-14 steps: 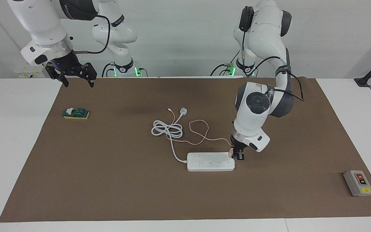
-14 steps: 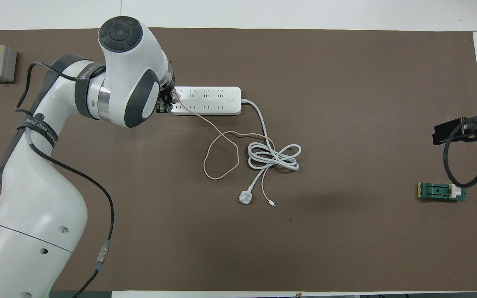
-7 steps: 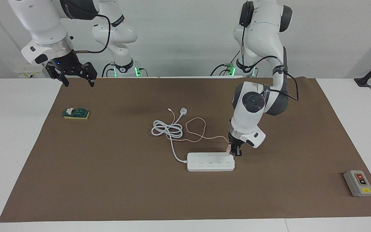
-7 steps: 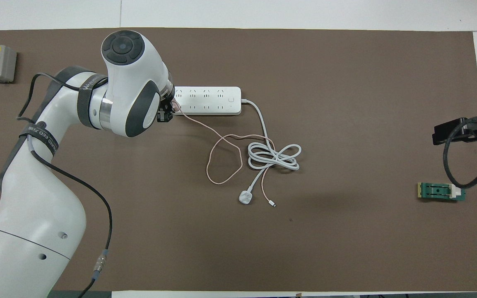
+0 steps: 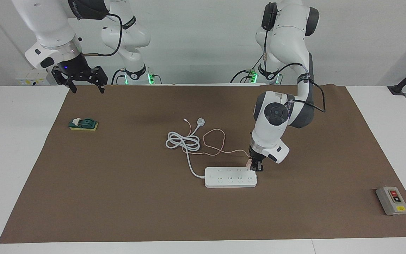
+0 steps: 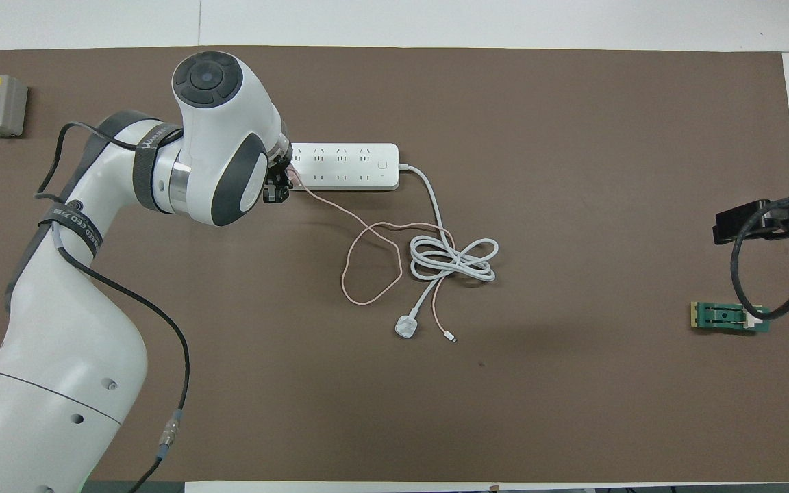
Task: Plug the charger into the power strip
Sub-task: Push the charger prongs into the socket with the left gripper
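Observation:
The power strip (image 5: 230, 177) lies flat on the brown mat and also shows in the overhead view (image 6: 343, 166). My left gripper (image 5: 256, 165) is shut on the pale pink charger (image 5: 249, 163). It holds the charger just above the corner of the strip that is toward the left arm's end and nearer to the robots. In the overhead view the left gripper (image 6: 278, 188) and its arm hide most of the charger (image 6: 290, 179). The thin pink cable (image 5: 213, 141) trails from the charger in a loop. My right gripper (image 5: 83, 83) waits open and raised over the mat's edge.
The strip's thick white cord (image 6: 453, 260) lies coiled nearer to the robots, ending in a white plug (image 6: 406, 327). A small green block (image 5: 83, 124) lies toward the right arm's end. A grey button box (image 5: 392, 200) sits at the left arm's end.
My left gripper has lowered the charger slightly and drawn it a little toward the robots, off the strip's end. The pink cable loop shifted with it. My right gripper shifted a little.

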You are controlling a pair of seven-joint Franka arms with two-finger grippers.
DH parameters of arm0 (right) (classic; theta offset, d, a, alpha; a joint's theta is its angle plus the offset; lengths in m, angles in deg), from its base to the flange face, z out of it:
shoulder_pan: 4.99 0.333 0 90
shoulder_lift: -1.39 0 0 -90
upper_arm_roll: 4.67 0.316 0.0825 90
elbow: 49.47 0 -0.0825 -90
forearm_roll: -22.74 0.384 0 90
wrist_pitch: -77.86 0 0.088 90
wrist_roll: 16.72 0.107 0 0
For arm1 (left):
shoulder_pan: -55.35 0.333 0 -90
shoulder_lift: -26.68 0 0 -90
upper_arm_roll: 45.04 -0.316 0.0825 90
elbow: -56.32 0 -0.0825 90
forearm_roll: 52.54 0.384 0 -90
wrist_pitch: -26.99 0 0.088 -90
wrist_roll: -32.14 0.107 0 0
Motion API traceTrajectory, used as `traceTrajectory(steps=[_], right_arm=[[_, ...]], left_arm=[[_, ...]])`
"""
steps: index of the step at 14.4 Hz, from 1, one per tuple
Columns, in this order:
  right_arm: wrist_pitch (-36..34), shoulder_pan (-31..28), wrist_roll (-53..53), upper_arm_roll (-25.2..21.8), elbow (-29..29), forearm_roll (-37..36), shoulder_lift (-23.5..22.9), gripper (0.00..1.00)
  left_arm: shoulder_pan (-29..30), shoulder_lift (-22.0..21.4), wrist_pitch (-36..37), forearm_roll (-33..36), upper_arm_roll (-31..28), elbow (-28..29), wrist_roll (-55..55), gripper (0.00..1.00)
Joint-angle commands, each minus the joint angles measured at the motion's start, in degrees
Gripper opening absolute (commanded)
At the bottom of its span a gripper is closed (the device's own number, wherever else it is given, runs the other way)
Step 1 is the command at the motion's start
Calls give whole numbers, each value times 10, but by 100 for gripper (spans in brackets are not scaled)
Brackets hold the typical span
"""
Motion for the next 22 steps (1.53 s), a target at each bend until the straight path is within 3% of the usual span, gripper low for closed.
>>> traceTrajectory(steps=[1, 5, 7, 22], right_arm=[[-5, -2, -15, 4, -5, -6, 8, 100], [-5, -1, -14, 4, -3, -6, 8, 100], [-5, -1, -15, 4, -3, -5, 8, 100], [-7, -2, -17, 3, -3, -5, 8, 100]], left_arm=[[-7, 10, 9, -9, -6, -19, -7, 0], [-10, 29, 20, -9, -6, -43, -7, 0], [-10, 67, 51, -10, -6, -98, -10, 0], [-1, 65, 68, -5, -9, -99, -14, 0]])
